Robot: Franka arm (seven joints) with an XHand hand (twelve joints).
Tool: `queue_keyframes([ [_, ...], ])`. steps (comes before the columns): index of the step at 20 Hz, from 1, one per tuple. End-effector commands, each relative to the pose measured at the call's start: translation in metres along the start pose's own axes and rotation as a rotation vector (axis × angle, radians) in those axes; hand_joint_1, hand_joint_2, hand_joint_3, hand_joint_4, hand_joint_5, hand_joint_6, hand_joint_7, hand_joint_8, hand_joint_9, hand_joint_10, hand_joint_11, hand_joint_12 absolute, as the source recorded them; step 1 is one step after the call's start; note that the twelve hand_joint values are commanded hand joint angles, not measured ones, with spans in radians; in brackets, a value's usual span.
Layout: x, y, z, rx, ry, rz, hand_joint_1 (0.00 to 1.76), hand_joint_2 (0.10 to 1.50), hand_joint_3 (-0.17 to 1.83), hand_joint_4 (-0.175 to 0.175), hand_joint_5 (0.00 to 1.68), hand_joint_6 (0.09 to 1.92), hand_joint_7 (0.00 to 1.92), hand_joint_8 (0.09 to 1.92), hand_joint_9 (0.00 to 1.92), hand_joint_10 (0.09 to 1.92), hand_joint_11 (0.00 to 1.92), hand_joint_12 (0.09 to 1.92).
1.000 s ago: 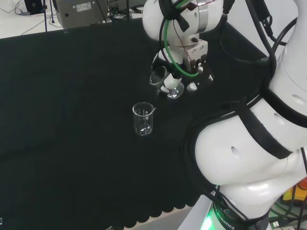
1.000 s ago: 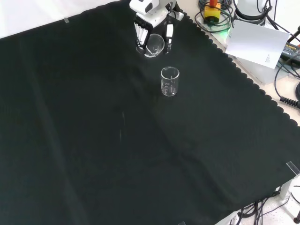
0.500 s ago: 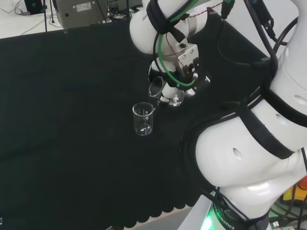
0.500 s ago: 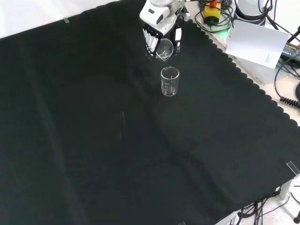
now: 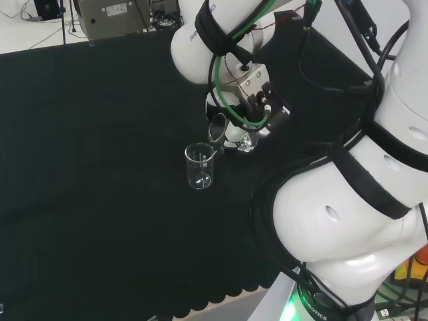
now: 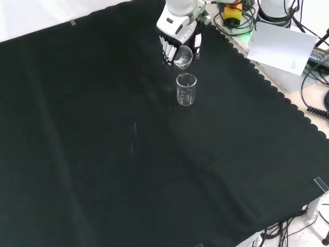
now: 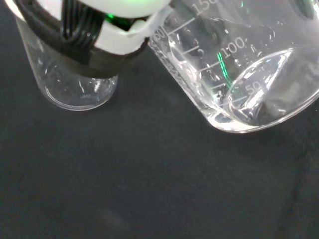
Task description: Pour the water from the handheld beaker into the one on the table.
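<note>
A clear glass beaker (image 5: pixel 199 166) (image 6: pixel 186 89) stands upright on the black cloth. My hand (image 5: pixel 242 122) (image 6: pixel 174 46) is shut on a second clear beaker (image 5: pixel 219 127) (image 6: pixel 182 55) (image 7: pixel 234 74), held tilted with its mouth toward the standing one, just above and beside its rim. The wrist view shows water pooled in the low corner of the held beaker, with the standing beaker (image 7: pixel 75 84) behind a finger (image 7: pixel 89 37).
The arm's white links (image 5: pixel 348 221) fill the right of the head view. Past the cloth's scalloped edge in the front view lie cables, a yellow and red button box (image 6: pixel 234 10) and a white sheet (image 6: pixel 282 46).
My hand has carried the held beaker closer to the standing beaker and tipped it further over, mouth now near the rim. The standing beaker has not moved.
</note>
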State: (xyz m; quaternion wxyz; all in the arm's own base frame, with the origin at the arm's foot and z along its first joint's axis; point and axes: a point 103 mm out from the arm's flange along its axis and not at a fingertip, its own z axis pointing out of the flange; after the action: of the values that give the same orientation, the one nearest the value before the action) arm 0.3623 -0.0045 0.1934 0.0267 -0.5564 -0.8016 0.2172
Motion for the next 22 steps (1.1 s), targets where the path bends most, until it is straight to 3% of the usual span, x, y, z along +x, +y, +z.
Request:
queue_keyframes([
  [1,0.005,0.002,-0.001,0.017,-0.03,-0.009,1.32,1.01,-0.17,-0.175,1.53,0.09,1.58,0.09,1.8,0.09,1.54,0.59],
  [22,0.025,0.011,-0.012,0.105,-0.249,0.001,1.32,1.01,-0.17,-0.175,1.53,0.09,1.58,0.09,1.8,0.09,1.56,0.59],
])
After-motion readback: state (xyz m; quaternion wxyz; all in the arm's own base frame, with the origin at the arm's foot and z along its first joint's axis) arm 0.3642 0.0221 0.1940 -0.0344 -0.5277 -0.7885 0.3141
